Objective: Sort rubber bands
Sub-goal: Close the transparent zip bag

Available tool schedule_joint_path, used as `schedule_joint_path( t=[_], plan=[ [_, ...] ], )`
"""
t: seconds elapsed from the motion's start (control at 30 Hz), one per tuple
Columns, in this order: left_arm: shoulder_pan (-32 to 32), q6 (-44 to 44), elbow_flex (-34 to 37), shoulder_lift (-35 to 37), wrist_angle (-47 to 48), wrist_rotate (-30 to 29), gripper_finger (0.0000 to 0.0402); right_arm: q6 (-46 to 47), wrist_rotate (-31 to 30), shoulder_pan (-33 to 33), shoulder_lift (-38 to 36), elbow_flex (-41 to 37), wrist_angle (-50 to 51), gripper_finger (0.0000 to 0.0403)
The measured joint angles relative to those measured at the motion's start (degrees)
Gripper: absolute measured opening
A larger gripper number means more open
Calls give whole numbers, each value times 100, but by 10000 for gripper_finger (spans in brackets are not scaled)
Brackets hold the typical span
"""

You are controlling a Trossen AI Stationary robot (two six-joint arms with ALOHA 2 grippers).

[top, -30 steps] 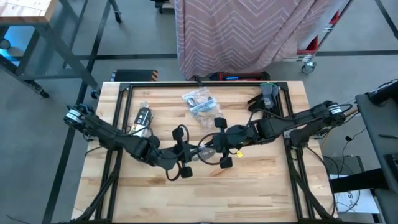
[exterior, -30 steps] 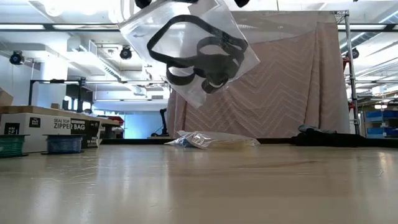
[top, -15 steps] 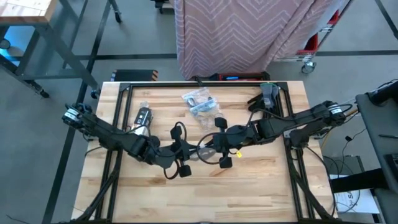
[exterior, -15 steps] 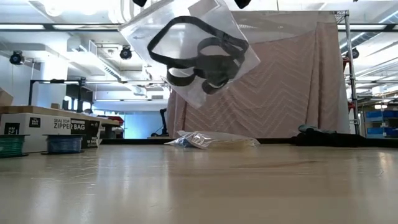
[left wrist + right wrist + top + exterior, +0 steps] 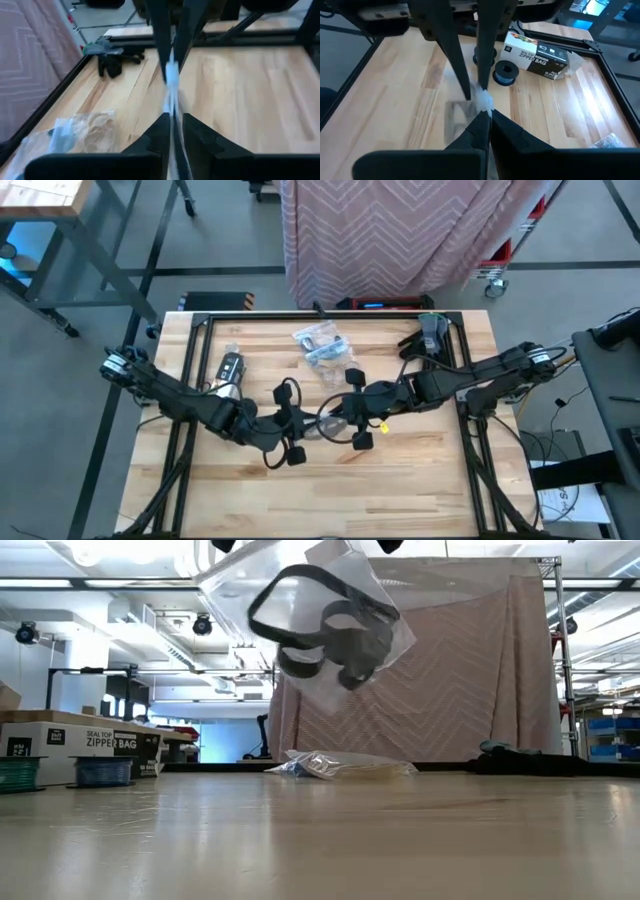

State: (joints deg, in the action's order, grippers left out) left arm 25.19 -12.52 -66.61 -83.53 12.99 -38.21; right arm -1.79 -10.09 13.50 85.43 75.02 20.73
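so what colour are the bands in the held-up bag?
Black rubber bands, clearest in the low view.

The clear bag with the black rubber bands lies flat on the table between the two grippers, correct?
No. The clear bag with the black rubber bands hangs above the table, held between both grippers, left gripper and right gripper; the low view shows it.

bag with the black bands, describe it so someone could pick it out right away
Over the middle of the wooden table, both arms meet. The clear bag hangs between the left gripper and right gripper, off the surface. Unlike the bag lying flat, it holds black rubber bands.
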Motion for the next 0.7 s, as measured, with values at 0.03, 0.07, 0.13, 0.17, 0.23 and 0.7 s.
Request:
schedule_joint_path(
  t=[0.03,0.07,0.13,0.17,0.23,0.7],
  plan=[
    [0,-7,0,0,87,-39,39,36,0,0,0,0,-1,0],
    [0,-19,0,0,125,-93,43,41,0,0,0,0,-2,0],
    [0,-21,0,0,137,-132,51,43,0,-2,0,0,-2,0],
    [0,-23,1,0,118,-134,54,43,0,-2,-2,0,-4,0],
    [0,-23,2,0,114,-134,56,43,0,-2,-2,0,-2,0],
    [0,-228,1,0,102,-139,2,139,0,-2,-11,-2,5,2]
  ],
)
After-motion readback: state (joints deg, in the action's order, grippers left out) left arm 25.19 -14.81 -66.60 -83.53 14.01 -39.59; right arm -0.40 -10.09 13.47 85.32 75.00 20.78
